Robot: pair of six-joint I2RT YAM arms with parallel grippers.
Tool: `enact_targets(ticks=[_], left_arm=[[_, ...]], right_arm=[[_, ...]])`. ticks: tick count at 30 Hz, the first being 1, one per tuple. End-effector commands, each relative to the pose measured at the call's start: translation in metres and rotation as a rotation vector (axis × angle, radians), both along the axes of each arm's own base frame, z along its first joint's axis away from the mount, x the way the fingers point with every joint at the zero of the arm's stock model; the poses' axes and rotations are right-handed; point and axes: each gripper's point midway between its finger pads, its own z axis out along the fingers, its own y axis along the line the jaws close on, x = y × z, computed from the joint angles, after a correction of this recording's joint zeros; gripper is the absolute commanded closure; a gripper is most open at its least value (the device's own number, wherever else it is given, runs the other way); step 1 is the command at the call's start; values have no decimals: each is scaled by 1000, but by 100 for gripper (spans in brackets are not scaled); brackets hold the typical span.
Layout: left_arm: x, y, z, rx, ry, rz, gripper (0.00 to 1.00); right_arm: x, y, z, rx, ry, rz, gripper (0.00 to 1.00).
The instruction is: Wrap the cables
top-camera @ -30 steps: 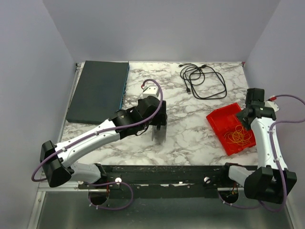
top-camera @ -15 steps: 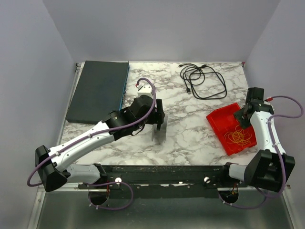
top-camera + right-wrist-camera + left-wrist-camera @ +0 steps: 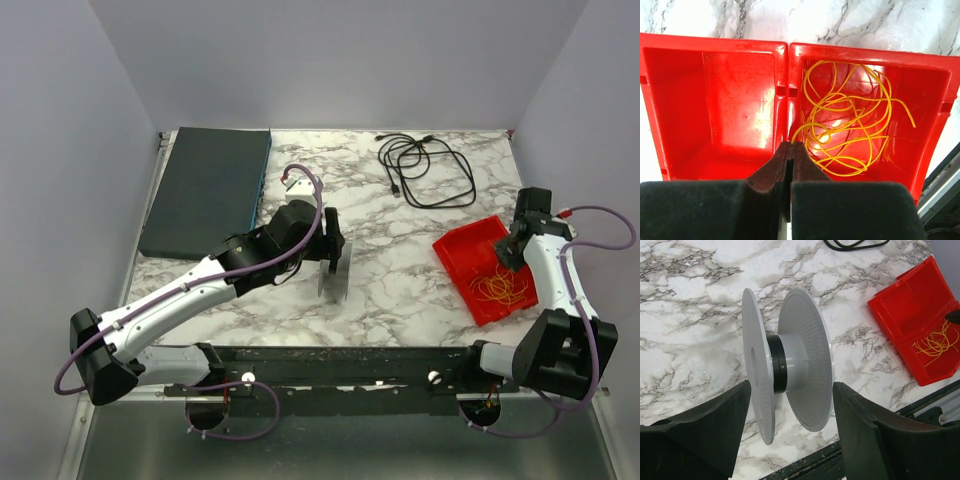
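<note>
Where the right pincer (image 3: 790, 146) reaches down into the red box (image 3: 715, 45), its two fingers are pressed together. One yellow strand runs straight out from between their tips, so it is clamped on the cables (image 3: 840, 108). The rest of those thin yellow-orange loops lie in a loose tangle in one compartment of the box. That compartment is on the right in the right wrist view, and in the overhead view it is the half nearer the arm bases.

The box lies open on the marbled counter (image 3: 400, 290). Well to the left of the box, the left pincer (image 3: 790, 385) has its fingers (image 3: 700, 435) spread wide apart, above a grey spool (image 3: 805, 360) that stands on its rims. Whether the fingers touch the flanges I cannot tell.

Beyond the box, toward the far edge, a black cord (image 3: 425, 170) lies in slack loops, apart from the box. Farther left of the box than the spool, a dark flat slab (image 3: 205, 190) rests on the counter.
</note>
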Motion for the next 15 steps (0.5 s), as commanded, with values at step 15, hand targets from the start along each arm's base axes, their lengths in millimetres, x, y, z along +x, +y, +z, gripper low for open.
enact_targets(ticks=[15], left_arm=[[2, 3, 39, -55, -65, -4, 33]], right_arm=[[55, 19, 207, -39, -456, 242, 99]])
